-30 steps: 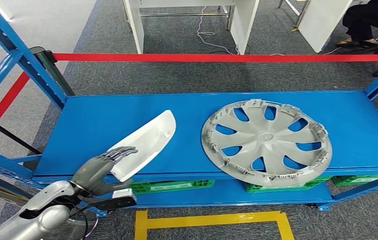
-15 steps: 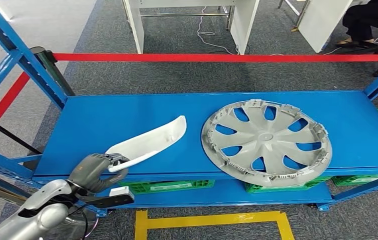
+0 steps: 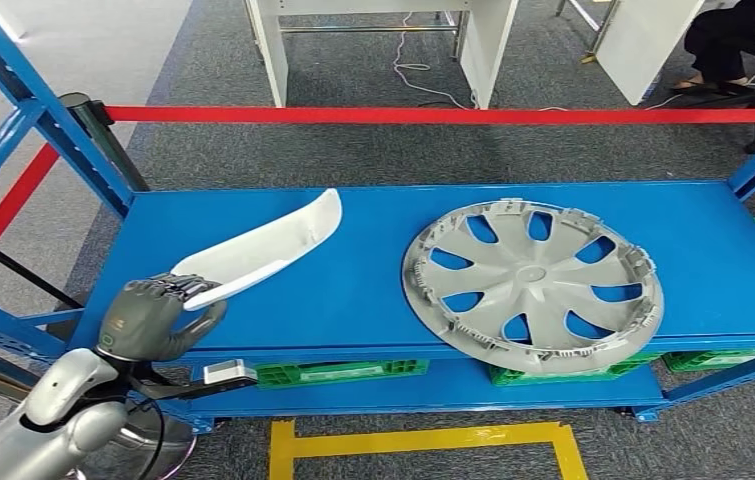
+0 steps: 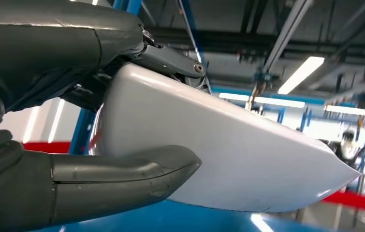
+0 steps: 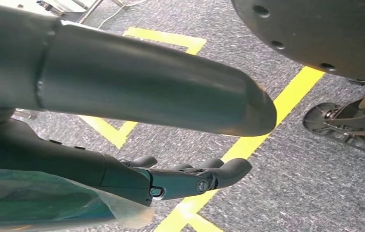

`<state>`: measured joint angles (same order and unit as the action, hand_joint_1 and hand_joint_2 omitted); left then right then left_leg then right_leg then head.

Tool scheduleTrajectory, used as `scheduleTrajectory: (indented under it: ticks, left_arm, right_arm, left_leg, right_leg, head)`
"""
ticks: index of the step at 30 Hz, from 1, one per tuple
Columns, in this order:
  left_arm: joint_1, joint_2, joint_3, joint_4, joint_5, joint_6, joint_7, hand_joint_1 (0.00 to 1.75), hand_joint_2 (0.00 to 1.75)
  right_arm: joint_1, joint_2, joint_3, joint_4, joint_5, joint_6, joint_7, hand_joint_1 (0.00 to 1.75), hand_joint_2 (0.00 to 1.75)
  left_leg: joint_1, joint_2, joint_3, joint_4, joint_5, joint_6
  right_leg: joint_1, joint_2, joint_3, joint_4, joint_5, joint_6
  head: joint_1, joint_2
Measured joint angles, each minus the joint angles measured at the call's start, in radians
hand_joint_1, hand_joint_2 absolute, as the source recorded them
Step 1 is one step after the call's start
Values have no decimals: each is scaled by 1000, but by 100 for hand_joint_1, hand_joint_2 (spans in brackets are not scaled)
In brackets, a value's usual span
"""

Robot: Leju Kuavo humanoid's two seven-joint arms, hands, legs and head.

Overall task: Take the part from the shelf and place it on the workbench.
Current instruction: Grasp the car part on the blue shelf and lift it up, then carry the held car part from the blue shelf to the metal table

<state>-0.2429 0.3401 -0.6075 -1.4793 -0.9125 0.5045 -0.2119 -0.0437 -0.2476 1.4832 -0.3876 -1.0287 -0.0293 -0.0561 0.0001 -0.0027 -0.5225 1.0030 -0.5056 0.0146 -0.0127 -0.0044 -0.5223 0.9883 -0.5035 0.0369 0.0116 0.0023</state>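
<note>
Up comes the white part, and further over to the left than it was half a second ago, its far tip now raised well clear of the blue shelf and pointing off toward the back. The left hand has pulled back with it toward the shelf's front left corner, wrist turned, and it has a firm hold on the part's near end. Fingers lie over the top edge, thumb tucked underneath. From the left wrist view that grip is plain: the thick grey thumb presses against the part's smooth white underside while the darker fingers clamp down from the other side, and the part's pointed end juts out past the hand into open air.

Over on the right half of the shelf the silver hubcap lies flat, well apart from the part. Green crates sit on the lower level beneath it.

Down at the robot's side, the right hand hangs over grey carpet crossed by yellow floor tape. Its fingers are loosely extended and apart, with nothing in them.
</note>
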Motion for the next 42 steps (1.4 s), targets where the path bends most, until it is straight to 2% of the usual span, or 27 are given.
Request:
scheduleTrajectory:
  ticks: [14,31,42]
  left_arm:
    - [-12,8,40,-136,-54,81,3,175,175]
    - [-36,10,53,-173,-93,142,-15,175,175]
    - [-49,5,63,-169,36,67,6,175,175]
  right_arm:
    - [3,0,-1,0,-16,-11,-9,0,0]
    - [3,7,-14,8,-42,1,-26,0,0]
    - [4,19,-26,18,-58,4,-32,0,0]
  left_leg:
    - [0,0,0,0,0,0]
    - [0,0,0,0,0,0]
    - [0,0,0,0,0,0]
  right_leg:
    - [0,0,0,0,0,0]
    - [0,0,0,0,0,0]
    - [0,0,0,0,0,0]
  head:
    - [0,0]
    - [0,0]
    - [0,0]
